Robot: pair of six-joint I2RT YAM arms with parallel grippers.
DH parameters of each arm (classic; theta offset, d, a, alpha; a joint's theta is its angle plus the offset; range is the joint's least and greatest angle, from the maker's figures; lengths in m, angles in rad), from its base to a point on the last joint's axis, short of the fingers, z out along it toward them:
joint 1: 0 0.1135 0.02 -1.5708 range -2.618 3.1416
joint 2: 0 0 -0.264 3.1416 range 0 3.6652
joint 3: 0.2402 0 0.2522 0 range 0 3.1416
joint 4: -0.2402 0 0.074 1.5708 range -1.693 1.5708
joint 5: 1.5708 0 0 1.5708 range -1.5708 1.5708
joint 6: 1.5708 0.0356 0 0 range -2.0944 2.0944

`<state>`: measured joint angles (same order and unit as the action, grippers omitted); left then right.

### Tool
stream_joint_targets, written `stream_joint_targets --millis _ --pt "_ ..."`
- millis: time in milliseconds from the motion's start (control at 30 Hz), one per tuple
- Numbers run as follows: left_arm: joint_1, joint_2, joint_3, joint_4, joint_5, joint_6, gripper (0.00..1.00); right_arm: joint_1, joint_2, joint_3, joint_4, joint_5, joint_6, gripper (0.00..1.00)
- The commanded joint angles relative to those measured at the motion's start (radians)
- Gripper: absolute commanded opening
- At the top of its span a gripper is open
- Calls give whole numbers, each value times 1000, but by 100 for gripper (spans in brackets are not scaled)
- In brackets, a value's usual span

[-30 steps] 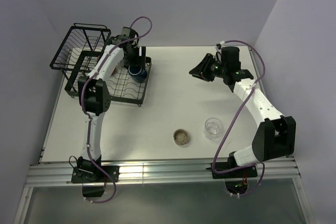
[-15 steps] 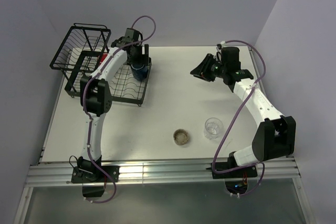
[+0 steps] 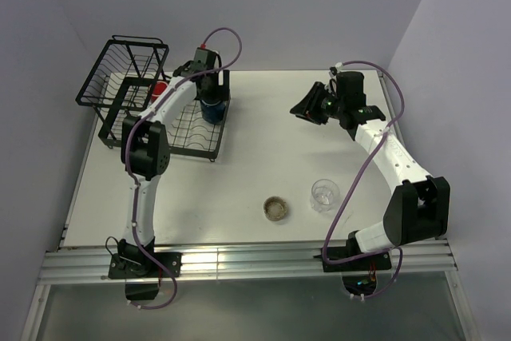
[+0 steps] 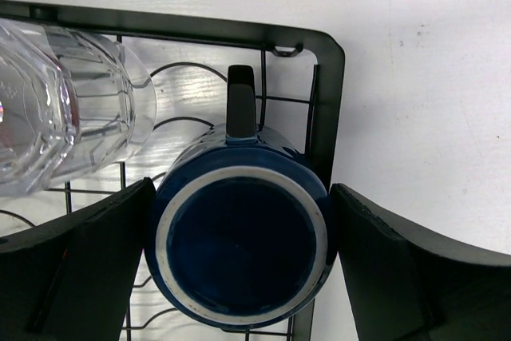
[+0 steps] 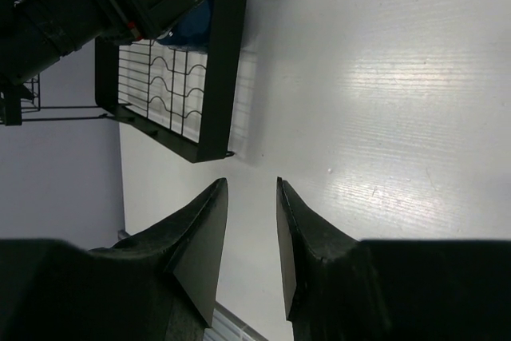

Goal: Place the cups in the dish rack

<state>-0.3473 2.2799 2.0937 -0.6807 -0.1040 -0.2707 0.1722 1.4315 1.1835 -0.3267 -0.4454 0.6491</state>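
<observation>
release step: dark blue mug (image 4: pixel 239 253) sits upside down in the dish rack (image 4: pixel 326 93) corner, beside a glass tumbler (image 4: pixel 72 117). left gripper (image 4: pixel 241 221) jaws stand apart, flanking it; best to lift straight up. right gripper (image 5: pixel 249 229), slightly parted, holds nothing.

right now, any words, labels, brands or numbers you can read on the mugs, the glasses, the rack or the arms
None: no words, labels, brands or numbers can be read in any view, not on the blue mug, the glass beside it, the rack or the arms.
</observation>
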Motion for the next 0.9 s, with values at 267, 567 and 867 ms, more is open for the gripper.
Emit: stream_joint_targets --millis 267,567,867 --pt "-41 -194 -124 211 -125 14 99 9 -19 15 -8 40 -42 42" --pt "-61 -247 -190 293 -192 44 99 13 -31 19 -26 74 -55 43" --pt "-93 -371 -176 225 -246 2 99 62 -143 42 -162 292 -104 43"
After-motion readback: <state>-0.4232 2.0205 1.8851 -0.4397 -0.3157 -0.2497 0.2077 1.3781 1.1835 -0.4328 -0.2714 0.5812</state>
